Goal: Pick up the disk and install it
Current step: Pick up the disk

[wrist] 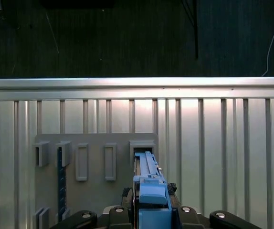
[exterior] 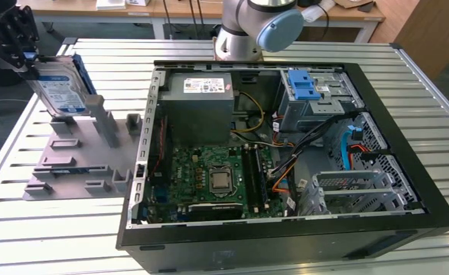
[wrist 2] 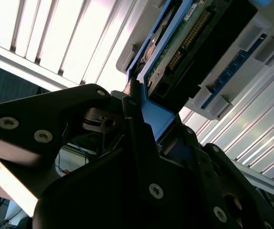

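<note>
Gripper (exterior: 27, 57) fingers clamped the flat silver, blue-railed disk (exterior: 59, 86) above the grey slotted fixture plate (exterior: 71, 166). Ribbed metal table (exterior: 56, 240) lay beneath.

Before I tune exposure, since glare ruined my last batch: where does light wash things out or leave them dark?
Exterior view: the slatted table glares pale, and the computer case has a dark front wall. Second wrist view: the slats burn white behind the disk, the gripper nearly black against them. First wrist view: the table's far edge shines, the floor beyond is dark.
</note>
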`<state>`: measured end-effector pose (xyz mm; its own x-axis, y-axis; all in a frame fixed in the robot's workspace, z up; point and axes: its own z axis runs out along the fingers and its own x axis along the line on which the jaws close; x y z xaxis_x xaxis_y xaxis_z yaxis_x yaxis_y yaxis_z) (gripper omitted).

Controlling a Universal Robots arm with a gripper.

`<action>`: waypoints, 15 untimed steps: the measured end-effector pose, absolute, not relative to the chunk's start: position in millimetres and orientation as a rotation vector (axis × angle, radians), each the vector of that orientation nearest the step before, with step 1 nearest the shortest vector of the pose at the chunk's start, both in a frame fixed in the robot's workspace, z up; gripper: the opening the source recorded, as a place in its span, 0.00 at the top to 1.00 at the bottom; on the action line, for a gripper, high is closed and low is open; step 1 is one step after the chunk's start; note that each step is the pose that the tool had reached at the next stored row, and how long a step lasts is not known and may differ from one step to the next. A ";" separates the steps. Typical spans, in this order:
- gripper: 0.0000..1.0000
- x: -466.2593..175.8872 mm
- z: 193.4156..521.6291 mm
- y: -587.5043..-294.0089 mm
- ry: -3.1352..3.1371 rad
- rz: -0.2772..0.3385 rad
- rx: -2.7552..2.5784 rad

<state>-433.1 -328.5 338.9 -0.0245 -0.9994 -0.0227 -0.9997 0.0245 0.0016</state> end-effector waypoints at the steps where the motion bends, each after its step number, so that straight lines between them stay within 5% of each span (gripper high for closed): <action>1: 0.64 -433.1 339.5 -328.5 2.238 0.027 -2.184; 15: 0.64 -433.1 345.5 -328.5 2.238 0.027 -2.183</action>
